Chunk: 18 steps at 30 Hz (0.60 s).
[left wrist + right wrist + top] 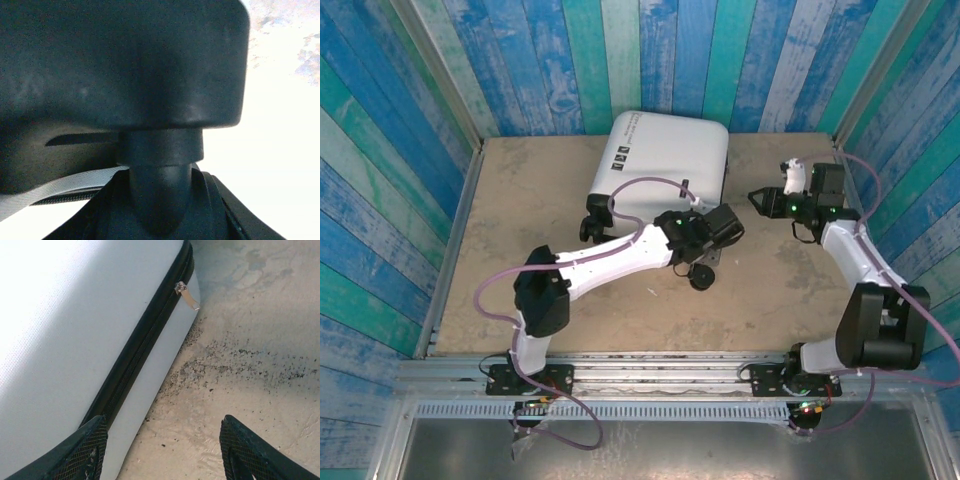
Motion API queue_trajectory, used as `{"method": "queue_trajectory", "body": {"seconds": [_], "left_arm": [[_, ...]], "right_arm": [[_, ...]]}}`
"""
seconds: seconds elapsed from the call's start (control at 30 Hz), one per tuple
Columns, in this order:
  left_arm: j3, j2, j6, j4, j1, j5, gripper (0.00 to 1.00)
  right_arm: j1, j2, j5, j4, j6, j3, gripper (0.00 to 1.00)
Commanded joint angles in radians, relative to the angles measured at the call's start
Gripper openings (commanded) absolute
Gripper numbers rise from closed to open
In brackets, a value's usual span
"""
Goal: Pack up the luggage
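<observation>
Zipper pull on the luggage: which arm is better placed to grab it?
Right, probably: the right gripper, open, faces the zipper pull on the luggage; the left gripper is at a wheel.

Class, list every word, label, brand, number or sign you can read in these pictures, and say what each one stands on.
Three small black labels on the suitcase shell: marks too small to read.
Metal zip pull on the suitcase: no lettering can be made out.
Nothing else readable; no text can be quoted.
</observation>
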Motion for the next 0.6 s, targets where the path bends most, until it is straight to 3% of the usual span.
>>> {"method": "queue_trajectory", "body": {"seconds": [0.0,0.27,0.57], "left_arm": [[-0.150,-0.110,0.142,0.019,0.002,0.058,0.00],[-0.406,-0.428,0.221,-0.112,0.005,0.019,0.00],[-0.570,-0.687,0.168,-0.164,0.037,0.002,0.00]], "right_arm": [[0.036,-0.077,0.005,0.094,-0.074,-0.046,0.61],[0.257,-0.180,0.157,0.103,-0.152,-0.148,0.63],[0.323,-0.120,0.210,0.108,-0.173,-0.220,0.62]]}}
